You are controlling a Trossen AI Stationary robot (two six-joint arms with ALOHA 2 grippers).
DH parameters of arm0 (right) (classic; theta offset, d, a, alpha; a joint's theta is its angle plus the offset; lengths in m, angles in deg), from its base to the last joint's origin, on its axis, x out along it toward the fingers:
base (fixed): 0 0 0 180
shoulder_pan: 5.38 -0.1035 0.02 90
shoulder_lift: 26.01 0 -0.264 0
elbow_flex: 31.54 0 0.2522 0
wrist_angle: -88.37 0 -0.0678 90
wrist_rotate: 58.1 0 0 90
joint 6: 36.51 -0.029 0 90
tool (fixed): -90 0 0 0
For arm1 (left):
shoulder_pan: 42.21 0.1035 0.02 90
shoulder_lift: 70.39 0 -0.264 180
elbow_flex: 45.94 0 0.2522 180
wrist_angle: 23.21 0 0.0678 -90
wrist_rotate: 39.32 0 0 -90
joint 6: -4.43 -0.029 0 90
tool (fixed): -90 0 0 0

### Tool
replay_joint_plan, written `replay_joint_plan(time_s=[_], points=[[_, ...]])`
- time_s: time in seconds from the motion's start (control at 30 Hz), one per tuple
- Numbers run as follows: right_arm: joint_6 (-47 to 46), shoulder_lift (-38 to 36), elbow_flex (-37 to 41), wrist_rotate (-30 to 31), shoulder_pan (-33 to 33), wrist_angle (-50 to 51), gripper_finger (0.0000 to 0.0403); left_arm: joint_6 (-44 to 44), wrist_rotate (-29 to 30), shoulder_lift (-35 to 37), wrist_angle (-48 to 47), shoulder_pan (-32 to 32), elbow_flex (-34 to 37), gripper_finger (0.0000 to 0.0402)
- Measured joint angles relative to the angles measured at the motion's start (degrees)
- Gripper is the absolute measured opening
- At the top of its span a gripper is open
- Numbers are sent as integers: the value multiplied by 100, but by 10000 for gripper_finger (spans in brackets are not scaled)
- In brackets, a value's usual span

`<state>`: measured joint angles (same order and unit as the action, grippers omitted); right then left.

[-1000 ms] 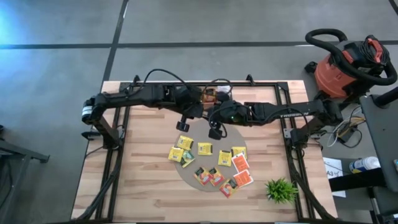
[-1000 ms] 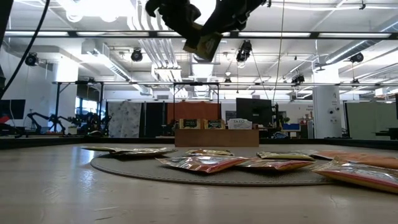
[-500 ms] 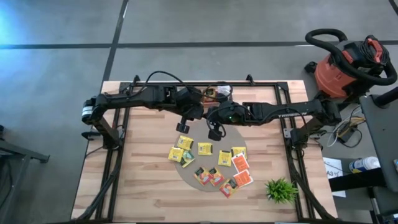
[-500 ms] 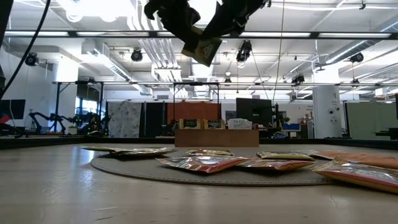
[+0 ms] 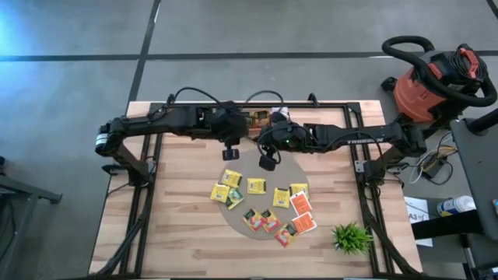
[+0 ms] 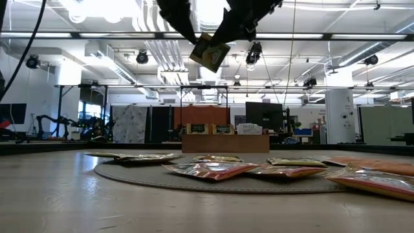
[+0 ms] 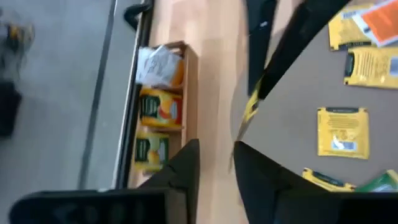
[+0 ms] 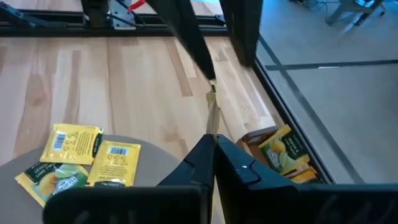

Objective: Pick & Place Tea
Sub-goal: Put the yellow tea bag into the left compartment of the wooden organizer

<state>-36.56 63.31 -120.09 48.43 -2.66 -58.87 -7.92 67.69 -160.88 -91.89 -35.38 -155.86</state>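
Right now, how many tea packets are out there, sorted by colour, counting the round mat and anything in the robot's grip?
Yellow packets on the round mat: 6
Orange-red packets on the mat: 5
Held yellow packet, in the right gripper above the table: 1
Total: 12

Tea packets (image 5: 264, 204) litter the round mat (image 5: 237, 220) (plant (image 5: 351, 237) nearby)
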Motion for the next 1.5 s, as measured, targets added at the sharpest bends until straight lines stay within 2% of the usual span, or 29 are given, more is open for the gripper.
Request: replay_joint_plan(time_s=[0.13, 0.23, 0.33, 0.47, 0.57, 0.67, 0.77, 0.87, 0.97, 1.17, 1.37, 1.5], points=[[-58, -1, 2, -12, 37, -144, 8, 683, 7, 459, -92, 9, 341, 108], [-151, -20, 4, -11, 75, -321, 8, 1199, 13, 1066, 618, 9, 1128, 110], [-187, -26, 9, -15, 89, -743, 8, 1758, 11, 1814, 1914, 9, 2311, 110], [-532, -33, 13, -279, 142, -1358, 8, 2353, 9, 2746, 4459, 9, 4018, 110], [-743, -33, 22, -339, 166, -1590, 8, 2634, -13, 3267, 6142, 7, 5027, 110], [-873, -33, 22, -340, 164, -1686, 8, 3073, -64, 3640, 7191, 7, 5738, 110], [-981, -35, 24, -361, 162, -1828, 8, 3476, -381, 3813, 7783, 7, 6205, 110], [-1089, -9, 24, -385, 162, -2071, 8, 3791, -669, 3767, 8266, 4, 6463, 110], [-1274, 39, 24, -613, 160, -2357, 8, 3897, -717, 3591, 8531, 7, 6546, 110], [-1387, 72, 26, -632, 157, -2393, 8, 3842, -987, 3198, 9041, 7, 6385, 110], [-1452, 74, 26, -667, 153, -2395, 8, 3653, -1348, 2851, 9041, 17, 6096, 108], [-1299, 74, 26, -669, 155, -2342, 8, 3636, -1354, 2715, 8775, 17, 5986, 82]])
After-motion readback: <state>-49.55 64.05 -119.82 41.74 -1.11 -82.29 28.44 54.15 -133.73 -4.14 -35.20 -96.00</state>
